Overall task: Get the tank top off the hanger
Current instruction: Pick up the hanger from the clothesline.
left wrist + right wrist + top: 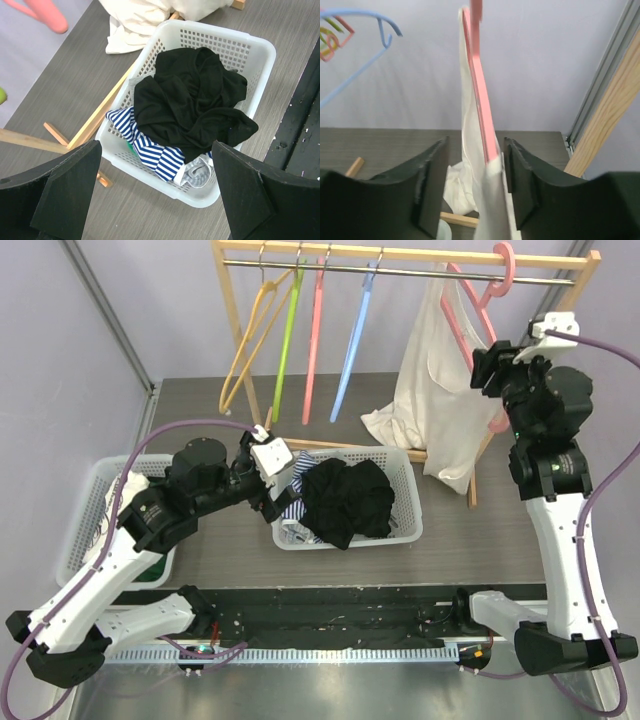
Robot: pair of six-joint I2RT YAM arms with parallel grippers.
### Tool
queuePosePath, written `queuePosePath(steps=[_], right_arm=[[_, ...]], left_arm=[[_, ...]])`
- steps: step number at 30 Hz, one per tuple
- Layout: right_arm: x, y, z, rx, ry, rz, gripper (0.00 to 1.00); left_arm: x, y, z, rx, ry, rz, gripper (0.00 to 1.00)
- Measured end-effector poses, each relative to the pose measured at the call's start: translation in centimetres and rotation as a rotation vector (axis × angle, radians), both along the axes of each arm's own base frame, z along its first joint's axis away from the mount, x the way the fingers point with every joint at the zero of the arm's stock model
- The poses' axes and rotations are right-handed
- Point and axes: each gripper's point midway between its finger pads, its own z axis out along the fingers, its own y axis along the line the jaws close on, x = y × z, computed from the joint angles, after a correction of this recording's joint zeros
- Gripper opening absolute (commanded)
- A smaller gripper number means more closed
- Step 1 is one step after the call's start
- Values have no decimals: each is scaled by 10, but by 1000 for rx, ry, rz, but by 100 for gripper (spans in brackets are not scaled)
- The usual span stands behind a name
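The white tank top (432,400) hangs from a pink hanger (468,315) on the rail, its hem bunched on the table. My right gripper (487,368) sits at the hanger's right shoulder. In the right wrist view its jaws (476,175) stand open around the pink hanger arm (481,95) and the tank top strap (466,115); a gap shows at the left finger, and the fabric lies close to the right one. My left gripper (272,462) hovers wide open and holds nothing (155,170), above the near left corner of the white basket (265,50).
The basket (412,495) holds a black garment (345,500) and a blue striped one (150,150). A second white basket (88,515) stands at the left. Yellow, green, pink and blue hangers (352,340) hang empty on the wooden rack (230,310).
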Motion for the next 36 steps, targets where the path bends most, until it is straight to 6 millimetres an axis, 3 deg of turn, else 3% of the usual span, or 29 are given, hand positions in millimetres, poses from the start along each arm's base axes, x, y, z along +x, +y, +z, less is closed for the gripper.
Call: queuePosePath(steps=[2,5,7,11,19,24,29,36], right_arm=[[-6,1,21,15,-5,8,66],[-18,2,55,41,-29,17,66],[-28,3,66,58,-24,21,66],[-36,3,62,70,31,22,65],[-32,-4,18,53,212,-26,60],[-38,-8,10,46,243,-47,61],[-58,-10,22,46,207,-44,63],[-95,-9,66,62,60,-22,64]], left_arm=[[0,0,-1,2,2,0,97],[0,0,-5,6,7,-1,97],[0,0,-6,8,10,0,97],[0,0,-8,11,13,0,97],[-1,-1,-7,6,13,-2,97],[-1,-1,-7,5,15,-4,96],[-2,-2,-8,-6,29,-4,96],[-4,-3,-8,-11,36,-15,96]])
